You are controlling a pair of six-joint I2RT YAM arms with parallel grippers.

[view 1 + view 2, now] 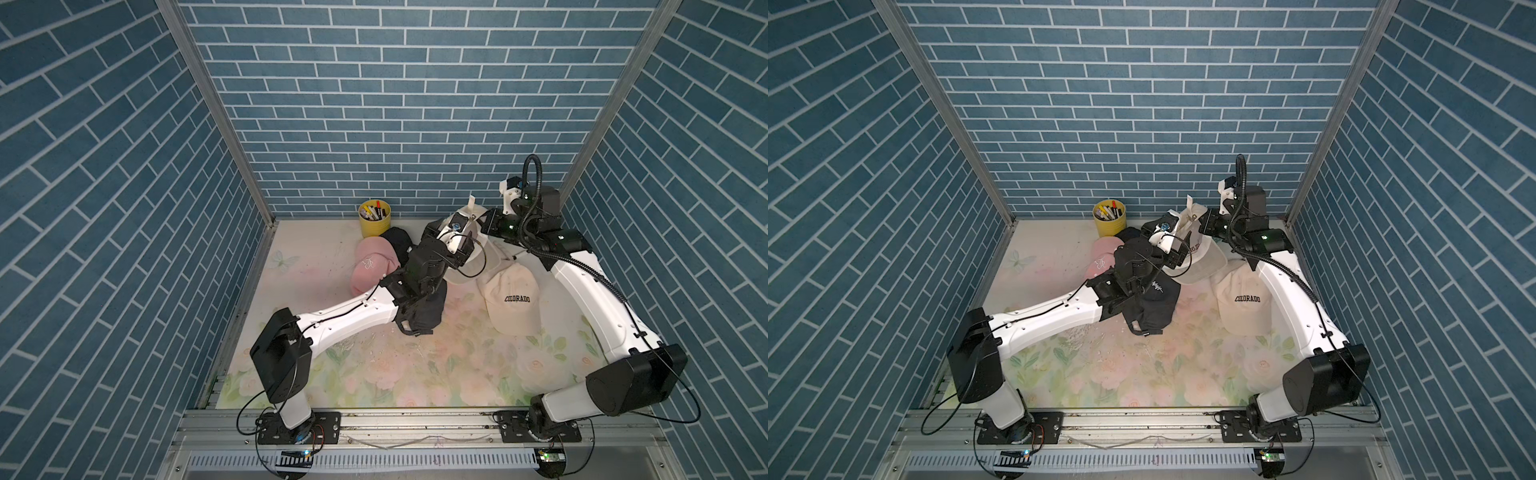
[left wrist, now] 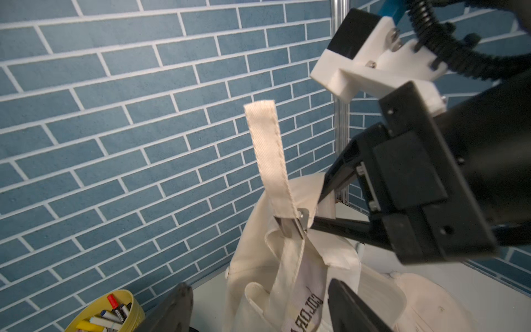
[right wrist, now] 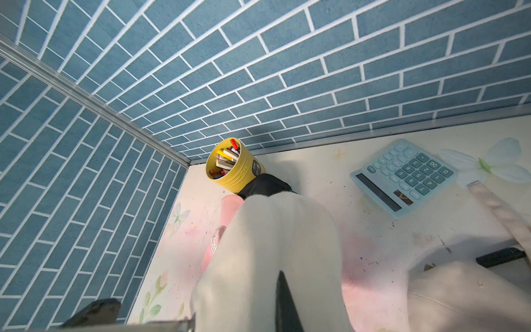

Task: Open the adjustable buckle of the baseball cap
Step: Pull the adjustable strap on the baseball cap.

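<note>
Near half of the floral-printed surface (image 1: 395, 374) lies open; farther back, a hanging cream baseball cap (image 1: 1208, 266), pink cloth cap (image 1: 370, 266), black cloth cap (image 1: 1156, 307) and cream COLORADO cap (image 1: 511, 307) crowd passage.

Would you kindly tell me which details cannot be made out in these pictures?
Buckle: too small in both top views to show its clasp.
Right end effector: its tips are buried under the lifted cap in the right wrist view.
Black cap: partly covered by the left arm in both top views.
Lettering: cut by the left wrist view's edge.

Cream baseball cap (image 2: 258, 273) hangs raised, strap (image 2: 268, 155) upright through its metal buckle (image 2: 296, 225)
</note>
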